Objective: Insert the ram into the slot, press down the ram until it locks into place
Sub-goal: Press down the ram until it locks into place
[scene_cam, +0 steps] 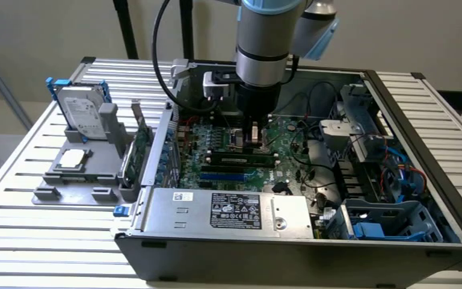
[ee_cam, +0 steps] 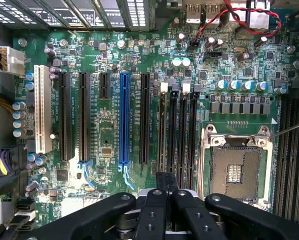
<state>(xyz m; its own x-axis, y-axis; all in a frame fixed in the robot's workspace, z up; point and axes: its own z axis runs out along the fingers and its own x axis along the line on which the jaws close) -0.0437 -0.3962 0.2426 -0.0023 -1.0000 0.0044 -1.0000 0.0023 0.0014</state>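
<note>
The ram (scene_cam: 239, 160) is a long dark green stick standing on edge in a black memory slot on the motherboard (scene_cam: 215, 135), inside the open computer case. My gripper (scene_cam: 254, 139) hangs straight down over the stick's middle and is shut, with nothing visible between the fingers. I cannot tell whether the tips touch the ram. In the wrist view the shut gripper (ee_cam: 164, 179) sits over one end of the row of black memory slots (ee_cam: 177, 130). The ram itself cannot be made out there.
An empty CPU socket (ee_cam: 237, 167) lies beside the slots, and loose cables (scene_cam: 315, 141) run nearby. The silver power supply (scene_cam: 223, 211) fills the case front, with a blue-grey drive cage (scene_cam: 384, 220) beside it. A hard drive (scene_cam: 82, 111) stands on a grey tray (scene_cam: 70, 174) outside the case.
</note>
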